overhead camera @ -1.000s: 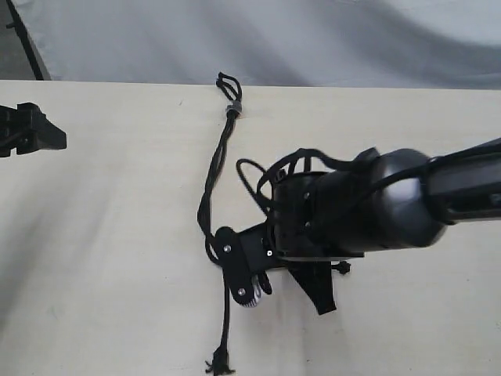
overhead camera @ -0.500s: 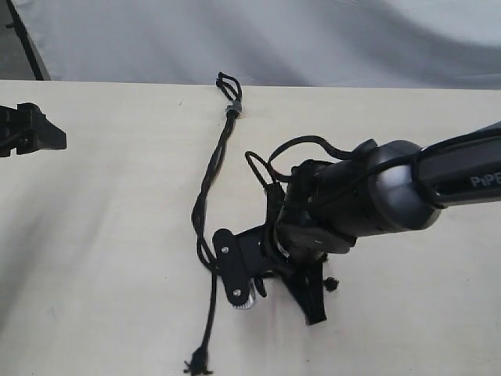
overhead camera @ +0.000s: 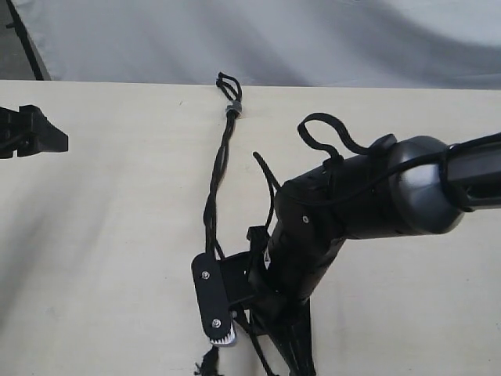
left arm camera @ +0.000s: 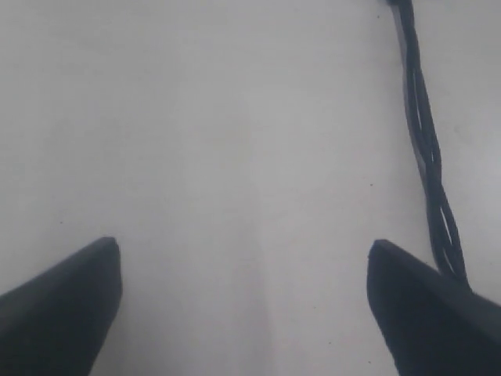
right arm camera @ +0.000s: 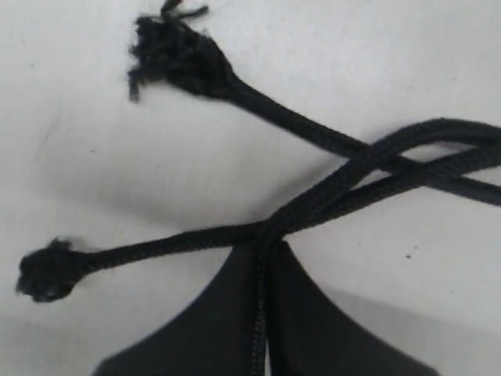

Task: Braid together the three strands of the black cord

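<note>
The black cord [overhead camera: 221,160] runs from its short loops and grey band [overhead camera: 232,108] at the table's far edge down to my right gripper, its upper length twisted together. My right gripper [overhead camera: 300,362] [right arm camera: 262,239] is shut on one of the three strands [right arm camera: 368,160], which runs back between the fingers. Two other strands cross just ahead of the fingertips. One ends in a frayed tip [right arm camera: 176,51], the other in a knotted tip [right arm camera: 47,270]. My left gripper [overhead camera: 31,133] [left arm camera: 243,247] stands open over bare table, with the twisted cord [left arm camera: 427,157] off to one side.
The pale wooden table [overhead camera: 102,235] ends at a grey cloth backdrop [overhead camera: 274,39] behind. My right arm's bulky wrist [overhead camera: 368,204] and its looping smooth cables [overhead camera: 325,125] hang over the table's right half and hide part of the cord's lower end.
My right gripper has swung down toward the near edge, still shut on the strand. The cord's upper part has pulled straighter. The left gripper has stayed put.
</note>
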You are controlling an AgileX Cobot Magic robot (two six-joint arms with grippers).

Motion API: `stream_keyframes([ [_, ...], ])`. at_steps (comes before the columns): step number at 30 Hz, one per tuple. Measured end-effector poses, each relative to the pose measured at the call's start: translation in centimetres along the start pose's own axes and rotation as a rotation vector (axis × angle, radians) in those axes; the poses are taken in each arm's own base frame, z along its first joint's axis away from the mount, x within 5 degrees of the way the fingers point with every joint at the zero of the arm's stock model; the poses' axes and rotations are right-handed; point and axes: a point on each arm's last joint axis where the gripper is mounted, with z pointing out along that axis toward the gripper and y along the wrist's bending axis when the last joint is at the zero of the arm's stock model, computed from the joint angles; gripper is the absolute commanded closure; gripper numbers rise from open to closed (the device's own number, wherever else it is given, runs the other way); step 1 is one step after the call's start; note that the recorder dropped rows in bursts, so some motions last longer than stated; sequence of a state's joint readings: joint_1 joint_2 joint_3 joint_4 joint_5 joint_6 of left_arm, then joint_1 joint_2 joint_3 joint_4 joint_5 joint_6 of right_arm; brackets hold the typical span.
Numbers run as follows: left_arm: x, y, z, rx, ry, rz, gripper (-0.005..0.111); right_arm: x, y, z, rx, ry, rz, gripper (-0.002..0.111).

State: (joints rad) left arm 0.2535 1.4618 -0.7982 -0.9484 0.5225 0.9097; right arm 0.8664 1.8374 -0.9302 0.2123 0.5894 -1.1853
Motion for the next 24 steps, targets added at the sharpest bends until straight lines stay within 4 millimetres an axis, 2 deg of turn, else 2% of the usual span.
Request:
stream_keyframes([
  [4,0.0,0.0,0.0,0.0,0.0,0.0,0.027,0.0,-0.6,0.0,0.069,-0.001,-0.029,0.088],
  [9,0.0,0.0,0.0,0.0,0.0,0.0,0.027,0.1,-1.2,-0.1,0.133,0.016,-0.055,0.05],
  [12,0.0,0.0,0.0,0.0,0.0,0.0,0.027,0.2,-1.3,0.0,0.136,0.024,-0.045,0.034],
  [15,0.0,0.0,0.0,0.0,0.0,0.004,0.027,0.2,-1.2,0.2,0.123,0.031,-0.017,0.028],
  [20,0.0,0.0,0.0,0.0,0.0,0.004,0.027,0.3,-1.1,-0.2,0.108,0.034,0.094,0.028],
  [21,0.0,0.0,0.0,0.0,0.0,0.004,0.027,0.3,-1.1,-0.5,0.109,0.032,0.123,0.028],
  [24,0.0,0.0,0.0,0.0,0.0,0.004,0.027,-0.6,-1.9,-3.4,0.177,-0.023,0.174,0.028],
])
